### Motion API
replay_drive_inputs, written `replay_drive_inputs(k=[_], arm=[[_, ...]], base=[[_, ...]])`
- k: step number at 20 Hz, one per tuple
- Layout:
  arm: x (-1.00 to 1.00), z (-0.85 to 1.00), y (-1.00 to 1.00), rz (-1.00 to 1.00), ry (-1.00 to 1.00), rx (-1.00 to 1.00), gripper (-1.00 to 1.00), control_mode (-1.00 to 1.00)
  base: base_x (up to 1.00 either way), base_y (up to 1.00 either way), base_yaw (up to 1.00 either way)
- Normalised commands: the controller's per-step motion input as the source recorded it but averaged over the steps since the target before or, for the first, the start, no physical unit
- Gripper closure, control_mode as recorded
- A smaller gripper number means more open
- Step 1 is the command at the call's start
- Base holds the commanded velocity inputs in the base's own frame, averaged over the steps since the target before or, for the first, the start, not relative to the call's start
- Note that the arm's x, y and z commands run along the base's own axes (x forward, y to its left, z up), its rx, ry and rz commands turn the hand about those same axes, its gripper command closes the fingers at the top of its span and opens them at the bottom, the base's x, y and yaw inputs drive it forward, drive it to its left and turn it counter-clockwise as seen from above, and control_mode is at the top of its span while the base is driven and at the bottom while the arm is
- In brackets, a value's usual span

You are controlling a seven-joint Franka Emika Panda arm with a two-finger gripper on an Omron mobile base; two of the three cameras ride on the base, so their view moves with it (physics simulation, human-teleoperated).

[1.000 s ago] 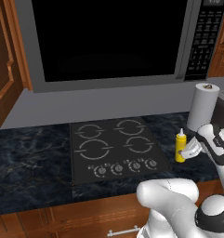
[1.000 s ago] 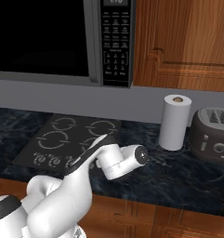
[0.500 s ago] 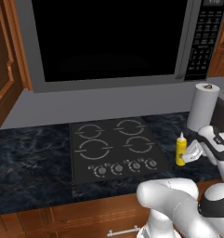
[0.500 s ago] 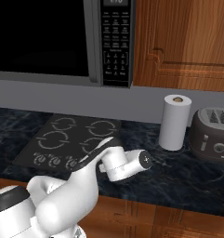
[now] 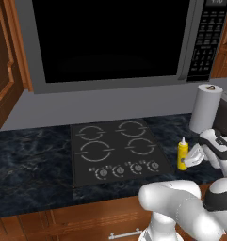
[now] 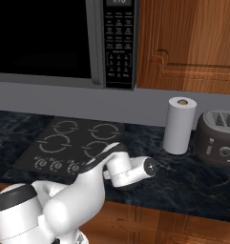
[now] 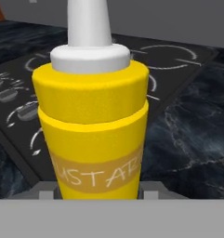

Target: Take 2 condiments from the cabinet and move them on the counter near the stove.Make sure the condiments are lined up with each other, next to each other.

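Left to right: flat black stove, four grey ring burners, round knobs along its front edge, set in the dark marbled stone counter. Just right of it stands the mustard bottle, upright on the counter: yellow cylinder, white pointed nozzle, tan label band. My claw is around its body, partway open. Behind: white paper towel roll, then a rounded grey toaster.

Black-fronted microwave on a grey wall, white paper towel roll beside a dark toaster.
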Motion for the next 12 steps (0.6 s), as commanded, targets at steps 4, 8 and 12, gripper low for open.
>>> replay_drive_inputs(k=[4, 8, 12], arm=[[0.08, -0.18, 0.00, 0.00, 0.00, 0.00, 1.00, -1.00], [0.07, -0.19, 0.00, 0.00, 0.00, 0.00, 1.00, -1.00], [0.01, -0.20, 0.00, 0.01, 0.00, 0.00, 1.00, -1.00]], base=[[0.00, 0.00, 0.00], [0.00, 0.00, 0.00], [0.00, 0.00, 0.00]])
